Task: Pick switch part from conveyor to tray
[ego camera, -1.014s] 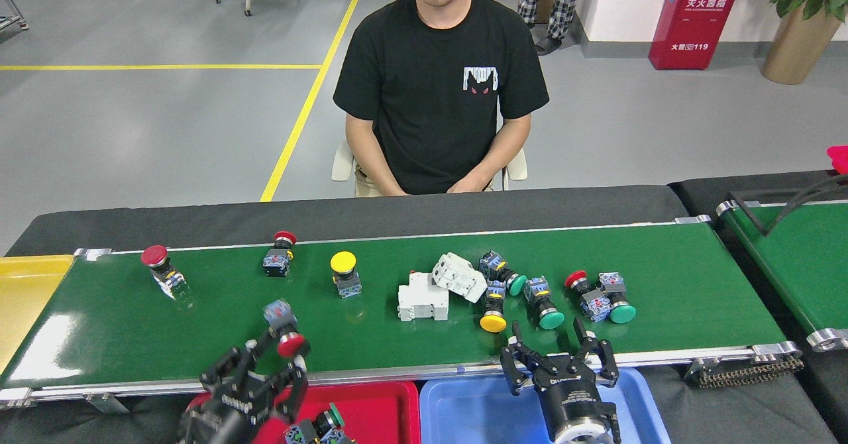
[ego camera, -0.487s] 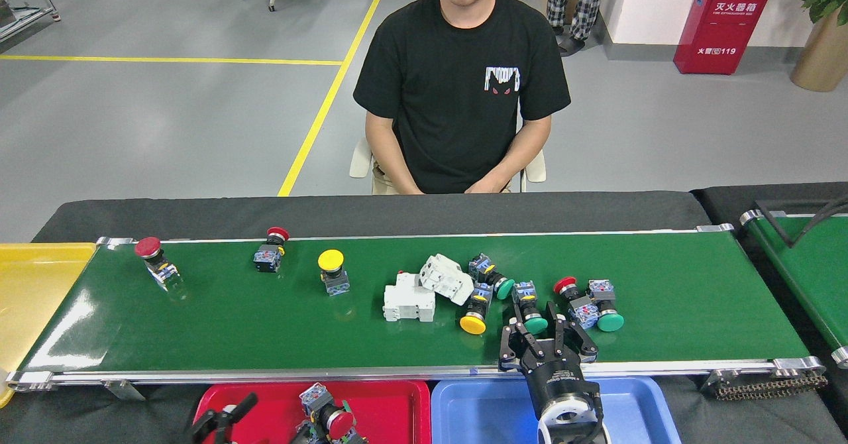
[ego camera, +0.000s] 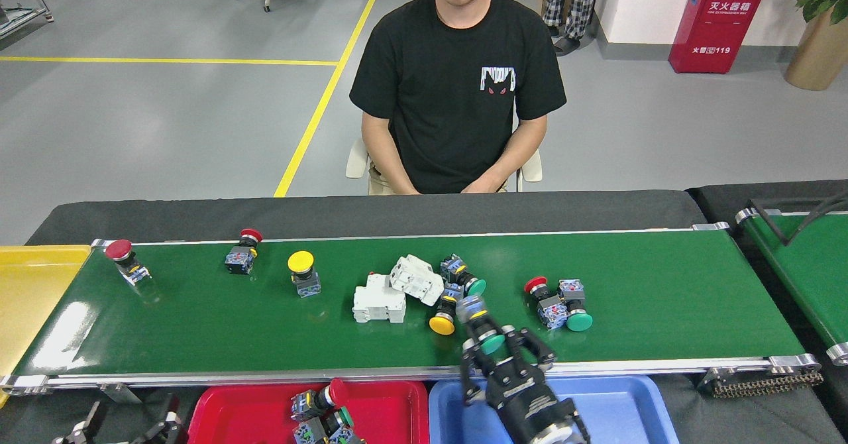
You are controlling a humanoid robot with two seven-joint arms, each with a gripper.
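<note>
The conveyor (ego camera: 232, 325) carries several switch parts: red-capped ones (ego camera: 122, 258) (ego camera: 242, 255), a yellow-capped one (ego camera: 301, 273), two white breakers (ego camera: 381, 303), and a cluster with green, yellow and red caps (ego camera: 560, 301). My right gripper (ego camera: 502, 351) is at the belt's near edge, shut on a green-capped switch part (ego camera: 482, 328) that it holds tilted above the belt. My left gripper (ego camera: 127, 427) is low at the bottom left, beside the red tray (ego camera: 252, 411), with its fingers apart and nothing between them.
The red tray holds red- and green-capped switches (ego camera: 318, 401). A blue tray (ego camera: 616, 407) lies under my right arm, and a yellow tray (ego camera: 33, 285) sits at the belt's left end. A person sits behind the belt. A second green belt (ego camera: 795, 265) is at the right.
My right gripper shut on the green-capped switch and drew it left toward the near edge. My left gripper let a red-capped switch go into the red tray and drew back left. Belt parts drifted left.
</note>
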